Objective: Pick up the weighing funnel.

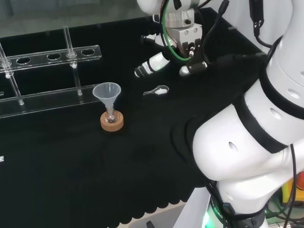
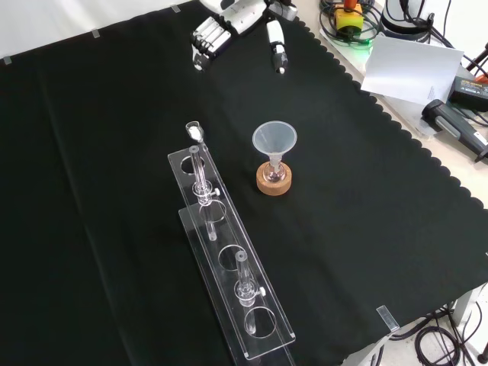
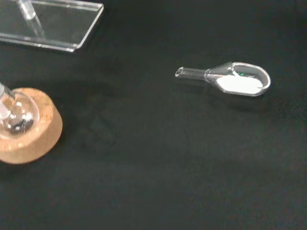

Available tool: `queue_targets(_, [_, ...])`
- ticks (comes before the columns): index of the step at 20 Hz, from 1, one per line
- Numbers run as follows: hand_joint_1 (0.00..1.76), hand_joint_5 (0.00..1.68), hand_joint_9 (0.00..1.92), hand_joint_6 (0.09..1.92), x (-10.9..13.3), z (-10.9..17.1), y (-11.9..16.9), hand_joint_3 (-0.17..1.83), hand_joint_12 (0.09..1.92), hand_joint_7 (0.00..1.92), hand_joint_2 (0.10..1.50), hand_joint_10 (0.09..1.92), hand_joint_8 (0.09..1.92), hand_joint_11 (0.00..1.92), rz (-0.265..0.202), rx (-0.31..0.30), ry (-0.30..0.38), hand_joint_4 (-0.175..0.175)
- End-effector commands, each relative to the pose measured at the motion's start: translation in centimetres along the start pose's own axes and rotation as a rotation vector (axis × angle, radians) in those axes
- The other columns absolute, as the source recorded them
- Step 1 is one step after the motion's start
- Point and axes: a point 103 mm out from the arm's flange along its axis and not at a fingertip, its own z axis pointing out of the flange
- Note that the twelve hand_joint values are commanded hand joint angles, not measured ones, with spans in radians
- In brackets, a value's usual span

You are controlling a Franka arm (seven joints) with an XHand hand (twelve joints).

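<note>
The weighing funnel [image 1: 157,90] is a small clear scoop with a short stem, lying flat on the black cloth. In the wrist view the weighing funnel [image 3: 229,78] has white powder in its bowl. In the front view the weighing funnel [image 2: 194,131] lies just beyond the rack's far end. The hand [image 1: 167,58] hangs above and a little behind it in the head view, fingers straight and spread, holding nothing. In the front view the hand [image 2: 229,25] sits at the top edge, well clear of the scoop.
The big funnel [image 1: 107,92] stands in a small flask on a cork ring [image 1: 112,121], left of the scoop in the head view. A clear tube rack [image 2: 229,259] with glass tubes lies alongside. Papers and cables [image 2: 412,65] lie past the cloth's scalloped edge.
</note>
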Motion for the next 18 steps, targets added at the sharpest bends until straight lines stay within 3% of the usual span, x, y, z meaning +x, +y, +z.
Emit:
queue_targets(1, [0.32, 0.00, 0.00, 0.09, -2.5, 3.0, 1.7, 0.00, 1.19, 0.00, 0.58, 0.80, 0.58, 0.00, -0.100, 0.052, -0.028, 0.007])
queue_targets(9, [0.33, 0.00, 0.00, 0.09, -4.7, 4.9, 4.0, 0.00, 1.14, 0.00, 0.59, 0.57, 0.39, 0.00, -0.148, 0.122, -0.079, 0.014])
queue_targets(18, [0.47, 0.00, 0.00, 0.09, -6.6, 6.6, 6.6, 0.02, 1.13, 0.00, 0.65, 0.59, 0.46, 0.00, -0.104, 0.101, -0.091, 0.009])
